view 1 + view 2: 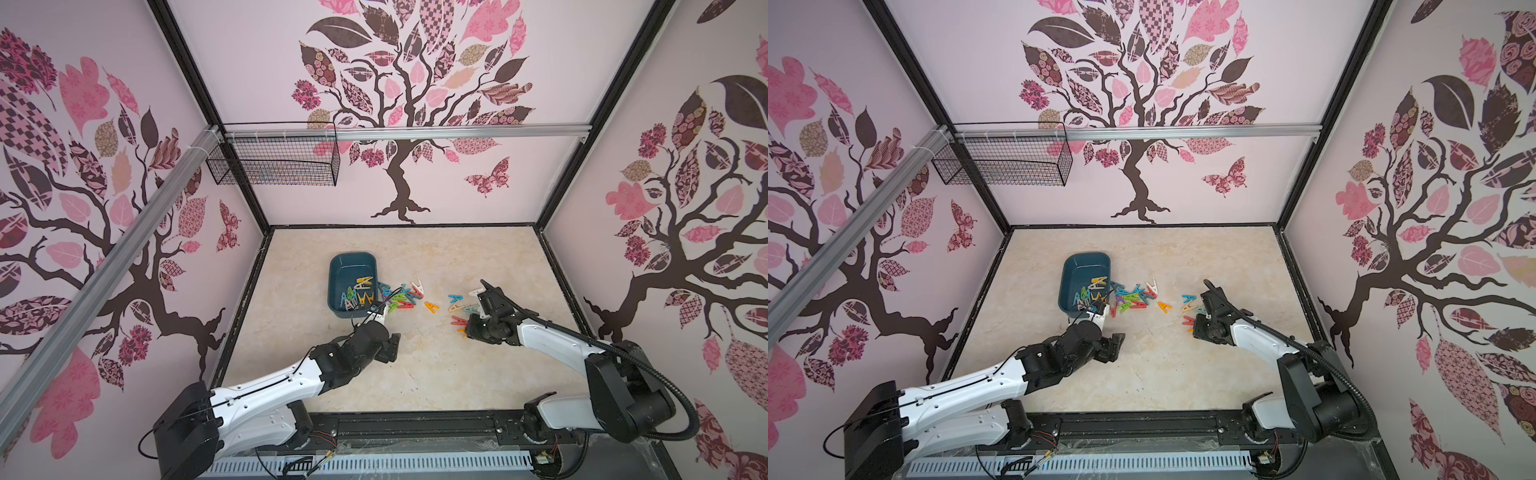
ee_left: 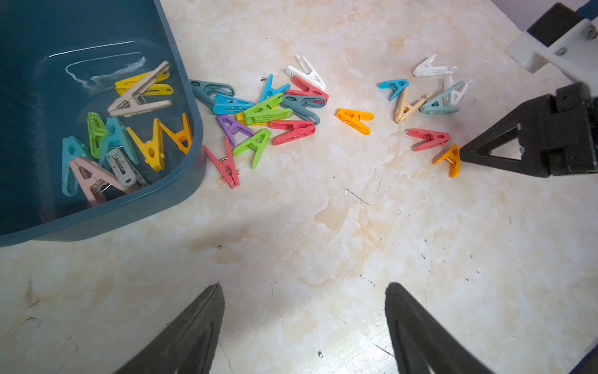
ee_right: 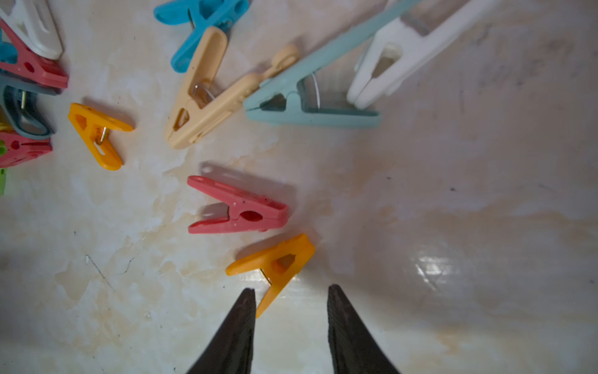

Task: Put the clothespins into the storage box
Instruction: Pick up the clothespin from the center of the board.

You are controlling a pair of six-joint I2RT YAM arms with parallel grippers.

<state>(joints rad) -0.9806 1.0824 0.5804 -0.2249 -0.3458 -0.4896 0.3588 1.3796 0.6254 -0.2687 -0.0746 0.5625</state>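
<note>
Right gripper (image 3: pixel 291 296) is low over the table (image 3: pixel 453 226) with its jaws partly apart and gripping nothing. One leg of an orange clothespin (image 3: pixel 278 262) lies between the fingertips, very close to one of them, and a red clothespin (image 3: pixel 242 210) lies just beyond it. Nearer the storage box (image 2: pixel 181 194), the left gripper (image 2: pixel 304 291) hangs wide open and empty over bare table; about ten clothespins (image 2: pixel 129 136) lie inside the box at the end nearer to the robot, a mixed pile (image 2: pixel 259 113) lies just beside its wall, and a smaller group (image 2: pixel 430 97) lies near the right gripper.
</note>
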